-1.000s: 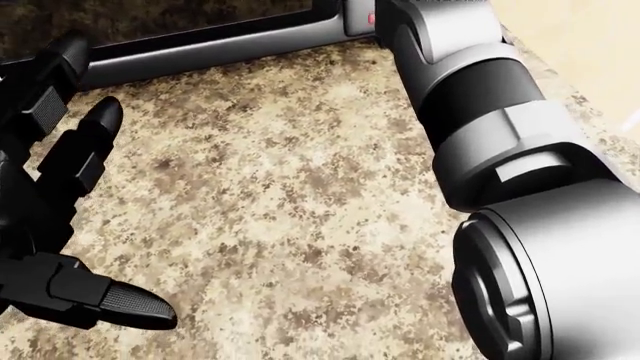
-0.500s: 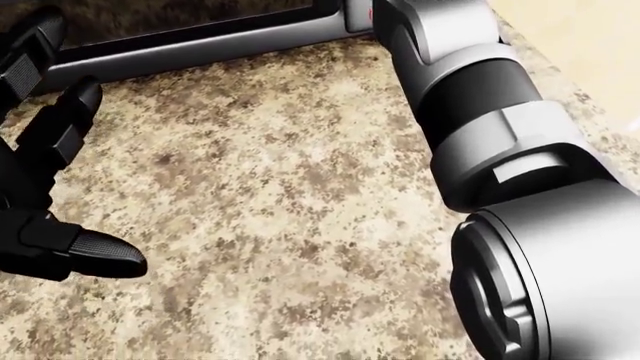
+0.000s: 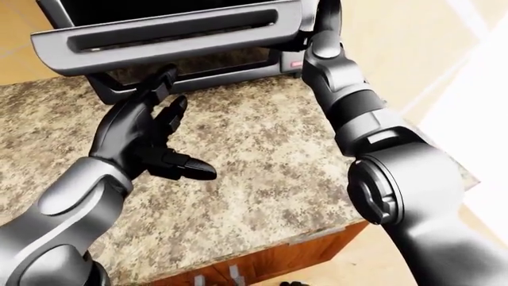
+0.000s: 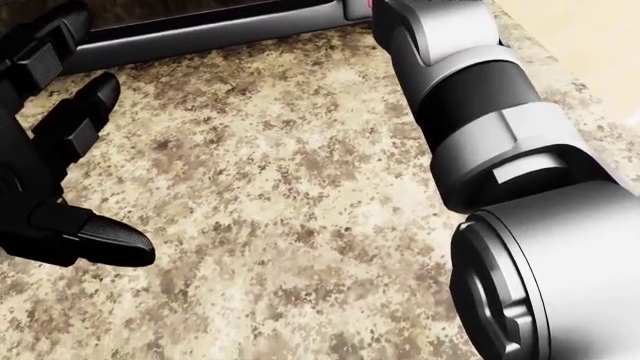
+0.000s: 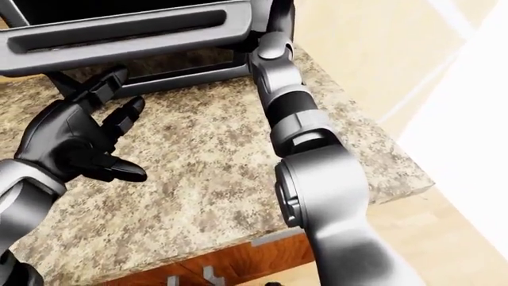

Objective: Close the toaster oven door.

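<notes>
The toaster oven (image 3: 198, 62) stands at the top of the left-eye view on a speckled counter. Its grey door (image 3: 167, 33), with a long handle slot, hangs partly raised and juts out over the counter. My left hand (image 3: 184, 136) is open just under the door, palm down, fingers spread and pointing at the door's underside, apart from it. My right arm (image 3: 349, 107) stretches up to the door's right end; the right hand (image 5: 274, 21) sits at that corner, its fingers cut off by the view's top edge.
The granite counter (image 3: 262, 149) ends at a near edge low in the left-eye view, with a wooden cabinet (image 3: 278, 259) below it. A beige floor shows to the right of the counter.
In the head view my left hand has moved up and to the left, towards the oven. The oven's base has slid slightly upward in the picture. The right arm has barely moved.
</notes>
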